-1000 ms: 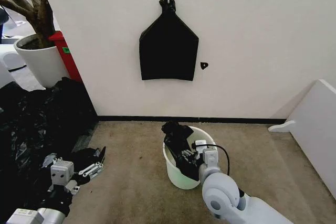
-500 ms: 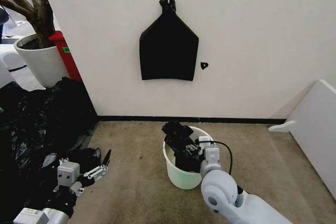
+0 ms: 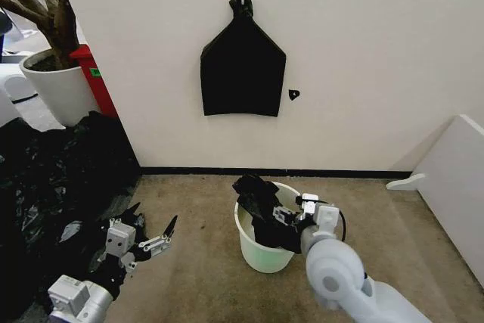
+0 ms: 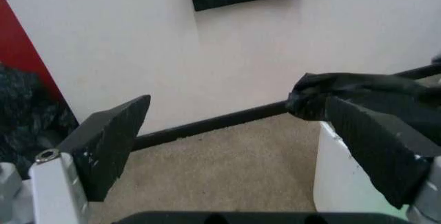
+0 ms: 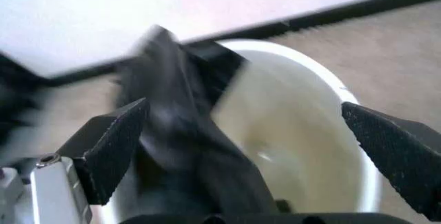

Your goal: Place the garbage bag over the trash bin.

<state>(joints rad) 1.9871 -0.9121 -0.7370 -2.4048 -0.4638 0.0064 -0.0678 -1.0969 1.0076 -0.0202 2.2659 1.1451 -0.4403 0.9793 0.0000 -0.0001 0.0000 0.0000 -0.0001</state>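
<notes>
Garbage bag (image 3: 259,209) is lying bunched and crumpled half inside the trash bin (image 3: 261,251), hanging over the rim at about 10 o'clock and sinking down into the bucket; it is not spread over the rim yet. The film is looking thin, glossy and very soft, so I judge it is light, slippery and will be folding and sliding instead of keeping a shape. A good place to take hold is probably the raised lump above the rim at 10 o'clock, or a free edge of the bag's mouth, if one can be found among the wrinkles. The bin seems light also, and a strong pull may be tipping it.

The right gripper (image 3: 296,214) is hovering just over the bin at its 3 o'clock side, with the fingers spread wide; in the right wrist view the two pads (image 5: 110,149) are standing apart, with the bag and the white bowl between them, and they are pinching nothing. The left gripper (image 3: 153,236) is waiting high over the carpet at 9 o'clock from the bin, well apart from it, also spread open.

For moving room, the wall (image 3: 363,51) is standing near behind the bin at 12 o'clock. A big heap of black plastic sheeting (image 3: 45,179) is lying far at 9 o'clock. The carpet at 3 o'clock is giving free space.
</notes>
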